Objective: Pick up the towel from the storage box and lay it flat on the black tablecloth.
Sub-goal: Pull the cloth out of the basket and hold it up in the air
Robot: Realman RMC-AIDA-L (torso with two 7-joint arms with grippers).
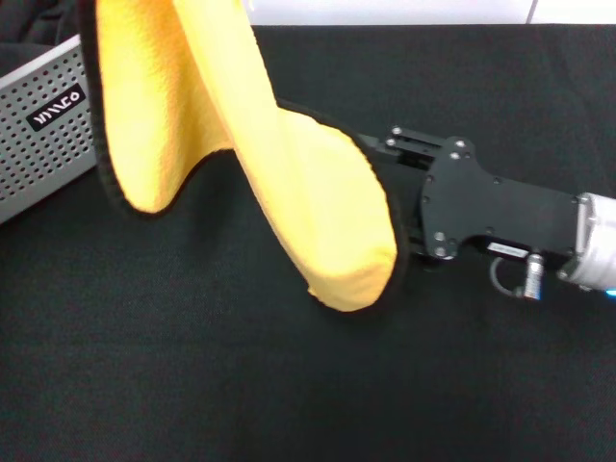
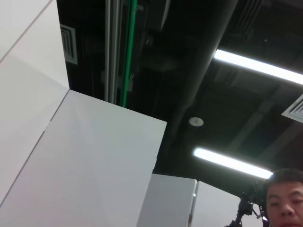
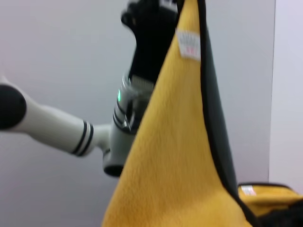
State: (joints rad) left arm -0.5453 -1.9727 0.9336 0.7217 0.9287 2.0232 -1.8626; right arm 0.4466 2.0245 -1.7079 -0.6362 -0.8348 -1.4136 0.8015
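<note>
The towel (image 1: 289, 173) hangs folded from the left gripper (image 3: 151, 14), apparently clenched on its top corner. The right gripper (image 1: 409, 207) is at the lower edge — grasp hidden. Lowered folded, it could land creased on the black tablecloth (image 1: 289, 404).

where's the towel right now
In the head view the towel hangs in the air over the black tablecloth, right of the storage box, its lower end against the right gripper.

Black screwed right hand (image 1: 409, 207) housing, silver wrist, grey cable
</note>
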